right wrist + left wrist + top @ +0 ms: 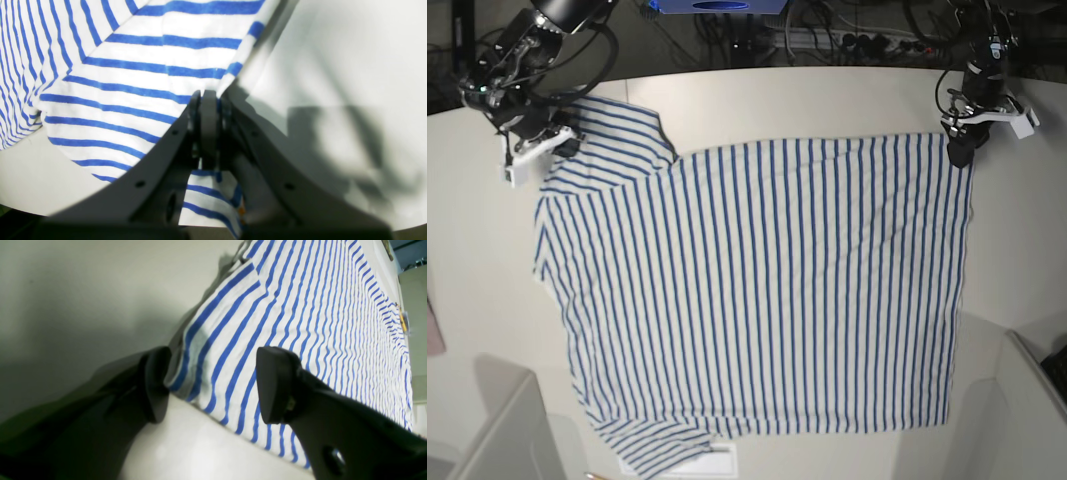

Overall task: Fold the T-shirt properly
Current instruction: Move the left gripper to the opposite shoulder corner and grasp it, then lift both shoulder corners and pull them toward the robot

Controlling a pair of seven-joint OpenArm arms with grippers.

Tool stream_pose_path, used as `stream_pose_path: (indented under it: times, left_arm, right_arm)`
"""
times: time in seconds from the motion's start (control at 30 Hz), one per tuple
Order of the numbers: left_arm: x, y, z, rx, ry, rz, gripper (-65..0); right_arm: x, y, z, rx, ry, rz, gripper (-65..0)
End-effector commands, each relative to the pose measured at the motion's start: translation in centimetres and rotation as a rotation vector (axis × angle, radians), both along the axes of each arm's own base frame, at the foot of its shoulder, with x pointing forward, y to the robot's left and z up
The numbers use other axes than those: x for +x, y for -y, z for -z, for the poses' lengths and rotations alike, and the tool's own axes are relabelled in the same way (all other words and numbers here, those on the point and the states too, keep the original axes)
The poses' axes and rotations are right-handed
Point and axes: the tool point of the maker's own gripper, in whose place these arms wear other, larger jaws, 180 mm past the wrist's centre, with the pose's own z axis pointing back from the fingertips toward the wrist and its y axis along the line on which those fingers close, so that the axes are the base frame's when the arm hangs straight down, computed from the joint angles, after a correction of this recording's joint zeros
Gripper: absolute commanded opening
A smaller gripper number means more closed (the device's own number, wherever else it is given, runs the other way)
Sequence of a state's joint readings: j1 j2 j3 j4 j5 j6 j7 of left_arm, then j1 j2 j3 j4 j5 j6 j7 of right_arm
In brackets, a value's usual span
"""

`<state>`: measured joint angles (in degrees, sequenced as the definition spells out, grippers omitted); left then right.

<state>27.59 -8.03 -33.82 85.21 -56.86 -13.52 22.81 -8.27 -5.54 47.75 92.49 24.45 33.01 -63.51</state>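
We see the shirt (777,290) spread in one broad layer over the pale tabletop (827,98), its body filling most of the base view (blue stripes running mostly up and down there). One sleeve lies at the upper left of that view, its stripes slanting across those of the body. The other sleeve sticks out at the lower left, crumpled where it joins the body, beside a white patch (717,461) that we cannot make out for certain.

Our right hand (210,95) is at the upper-left sleeve. Its fingers are shut together on the edge of the cloth, and we have that edge pinched between them (the stripes run up to the fingertips and show again below them). A bit of orange (242,211) peeks out by the sleeve, just beside the dark fingers.

Our left hand (213,385) is at the shirt's upper-right corner in the base view. Its fingers stand well apart, with the corner lying in the gap between them. One fingertip is right by the tip of the corner, and the other is over the striped cloth (whether either one touches it, we cannot tell). We see no grip on the cloth there.
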Motion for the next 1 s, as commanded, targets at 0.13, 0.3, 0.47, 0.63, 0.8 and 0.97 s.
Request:
stream_pose_path:
  times: [0.13,0.3,0.47,0.63,0.8,0.97]
  left_arm:
    - [-0.1,0.4,0.5,-0.007,-0.039,0.021,-48.9]
    - [-0.1,0.2,0.4,-0.002,-0.042,0.025,-65.0]
    - [-0.4,0.3,-0.7,0.044,-0.039,0.054,-65.0]
    - [-1.3,0.3,-1.9,0.162,-0.075,0.114,-65.0]
    - [-2.5,0.4,-2.6,0.255,-0.117,0.169,-65.0]
    - [-3.4,1.0,-3.8,0.281,-0.118,0.201,-65.0]
  right_arm:
    - [-1.1,0.2,0.6,-0.016,-0.060,-0.008,-65.0]
    - [-0.9,0.3,0.5,-0.019,-0.054,-0.006,-65.0]
    - [-1.2,0.5,0.5,-0.021,-0.060,0.001,-65.0]
    - [-2.2,1.0,0.1,-0.049,-0.067,-0.001,-65.0]
    - [-3.2,1.8,-1.5,-0.113,-0.050,-0.006,-65.0]
    - [-3.6,2.6,-3.3,-0.181,-0.024,-0.015,-65.0]
